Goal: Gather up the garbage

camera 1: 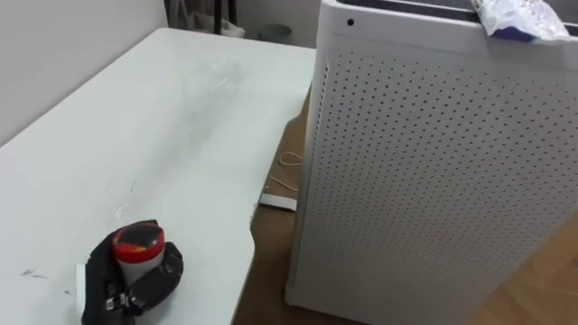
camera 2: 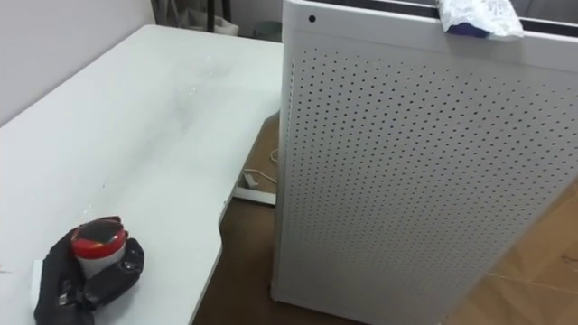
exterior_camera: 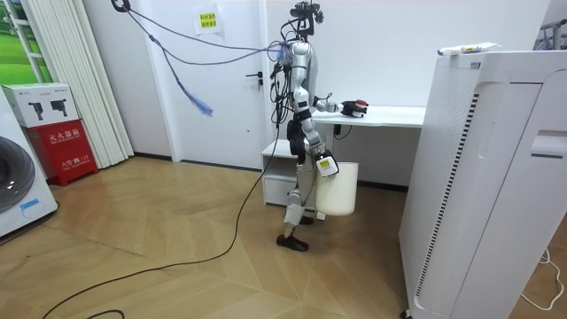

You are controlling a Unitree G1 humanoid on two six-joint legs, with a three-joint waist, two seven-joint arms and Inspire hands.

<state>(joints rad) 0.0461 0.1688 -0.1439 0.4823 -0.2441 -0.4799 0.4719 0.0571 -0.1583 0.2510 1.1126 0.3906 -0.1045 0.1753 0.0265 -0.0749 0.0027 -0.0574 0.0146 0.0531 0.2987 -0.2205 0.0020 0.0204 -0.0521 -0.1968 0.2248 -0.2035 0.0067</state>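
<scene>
My left hand (camera 1: 126,280) is over the near end of the white table (camera 1: 163,135), closing round a small white cup with a red lid (camera 1: 138,246). The same hand (camera 2: 86,275) and cup (camera 2: 97,244) sit at the lower left of the right eye view. In the room view I stand at the table's end with this hand (exterior_camera: 357,109) over its top. My right hand (exterior_camera: 324,165) hangs at my side and holds a white bin (exterior_camera: 338,190) by its rim. A crumpled white and blue wrapper (camera 1: 519,18) lies on top of the tall white perforated unit (camera 1: 433,171).
A faint clear plastic piece (camera 1: 217,70) lies far up the table. The perforated unit stands close to the table's right edge, with a narrow strip of wooden floor (camera 1: 271,244) and a white cord (camera 1: 289,162) between them. A wall runs along the table's left.
</scene>
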